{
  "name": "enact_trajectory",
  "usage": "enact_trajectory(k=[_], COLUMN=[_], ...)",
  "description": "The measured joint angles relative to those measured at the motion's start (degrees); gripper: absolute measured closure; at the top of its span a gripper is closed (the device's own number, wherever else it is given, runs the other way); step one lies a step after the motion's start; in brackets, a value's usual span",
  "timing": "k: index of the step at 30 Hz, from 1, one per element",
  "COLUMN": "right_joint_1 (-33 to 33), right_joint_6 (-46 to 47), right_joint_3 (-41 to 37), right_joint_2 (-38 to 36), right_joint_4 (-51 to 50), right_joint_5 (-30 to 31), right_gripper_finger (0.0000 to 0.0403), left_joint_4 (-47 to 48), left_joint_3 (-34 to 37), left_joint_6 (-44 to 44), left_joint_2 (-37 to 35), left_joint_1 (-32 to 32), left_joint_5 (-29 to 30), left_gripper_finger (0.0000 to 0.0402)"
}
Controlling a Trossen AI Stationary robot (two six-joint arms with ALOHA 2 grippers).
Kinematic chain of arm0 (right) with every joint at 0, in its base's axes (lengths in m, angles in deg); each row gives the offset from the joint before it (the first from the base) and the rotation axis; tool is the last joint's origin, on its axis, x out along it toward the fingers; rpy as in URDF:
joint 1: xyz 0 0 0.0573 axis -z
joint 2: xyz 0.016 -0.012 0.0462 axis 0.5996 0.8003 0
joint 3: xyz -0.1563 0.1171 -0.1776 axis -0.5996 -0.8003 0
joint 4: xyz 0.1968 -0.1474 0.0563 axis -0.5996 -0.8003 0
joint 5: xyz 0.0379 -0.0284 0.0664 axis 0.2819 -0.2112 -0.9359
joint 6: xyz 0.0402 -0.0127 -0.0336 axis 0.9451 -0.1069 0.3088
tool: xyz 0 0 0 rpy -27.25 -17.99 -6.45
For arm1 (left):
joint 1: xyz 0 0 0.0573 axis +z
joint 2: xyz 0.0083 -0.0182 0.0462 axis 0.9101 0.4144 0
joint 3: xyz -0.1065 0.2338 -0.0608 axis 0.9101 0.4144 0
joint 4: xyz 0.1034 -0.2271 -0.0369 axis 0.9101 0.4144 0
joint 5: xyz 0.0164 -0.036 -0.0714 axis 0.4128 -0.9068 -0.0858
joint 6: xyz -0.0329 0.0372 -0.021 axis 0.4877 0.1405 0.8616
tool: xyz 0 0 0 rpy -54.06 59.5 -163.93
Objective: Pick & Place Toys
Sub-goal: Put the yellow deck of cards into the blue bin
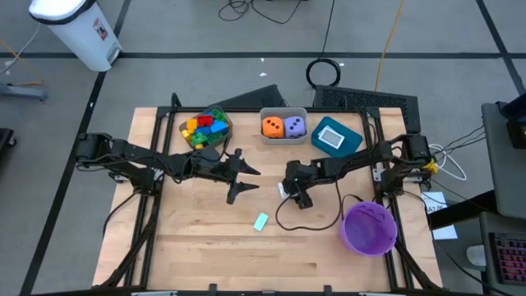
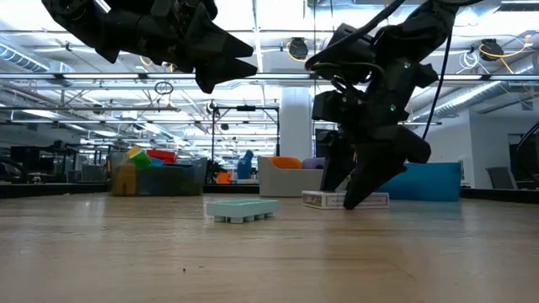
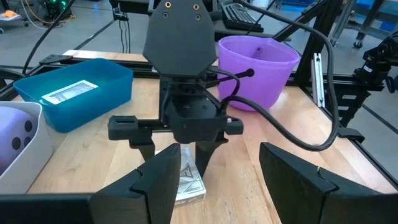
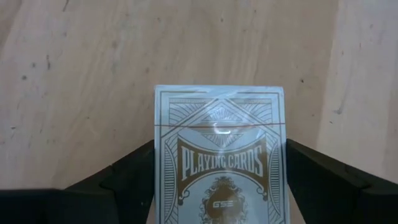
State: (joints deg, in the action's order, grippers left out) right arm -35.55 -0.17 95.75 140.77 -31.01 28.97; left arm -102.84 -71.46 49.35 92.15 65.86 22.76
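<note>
A pack of playing cards (image 4: 219, 155) lies flat on the wooden table (image 1: 205, 238), near its middle. My right gripper (image 1: 289, 192) slants down over it with one finger on each side, shut on the pack. My left gripper (image 1: 257, 179) hovers open above the table, just left of the pack, and holds nothing. A pale teal block (image 1: 260, 221) rests upside down on its studs nearer the front edge. Coloured blocks fill a bin (image 1: 205, 128) at the back. An orange die (image 1: 272, 126) and a purple die (image 1: 295, 126) sit in the middle bin. My right gripper has the pack's two long sides (image 4: 163, 155) between its two fingers (image 4: 124, 177), close to one short end. The fingers come from above, slanting down, and lie across the pack. The pack (image 2: 324, 200) rests flat on the table.
A teal bin (image 1: 349, 141) at the back right holds another card pack (image 3: 68, 92). A purple round bowl (image 1: 368, 228) stands at the front right, close to my right arm. A black cable (image 1: 308, 220) loops over the table between the bowl and the teal block.
</note>
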Motion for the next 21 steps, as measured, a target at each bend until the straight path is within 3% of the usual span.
enact_trajectory(k=[4, 12, 21], right_joint_1=[0.42, 1.99, 14.61], right_joint_6=[1.1, 0.11, 3.94], right_joint_3=[-0.07, 1.25, 1.22], right_joint_2=[-1.86, -13.13, -25.79], right_joint_4=[-1.81, -13.76, -22.65], right_joint_5=[1.21, 13.47, 19.5], right_gripper_finger=[0.0109, 0.0109, 0.0109], left_joint_4=[0.0, -0.04, -0.04], left_joint_3=[0.0, 0.0, 0.0], left_joint_6=[0.0, 0.01, 0.73], left_joint_2=[0.0, 0.0, 0.0], left_joint_1=[0.0, 0.11, 0.33], left_joint_5=[0.0, 0.01, 0.01], left_gripper_finger=[0.0176, 0.0176, 0.0176])
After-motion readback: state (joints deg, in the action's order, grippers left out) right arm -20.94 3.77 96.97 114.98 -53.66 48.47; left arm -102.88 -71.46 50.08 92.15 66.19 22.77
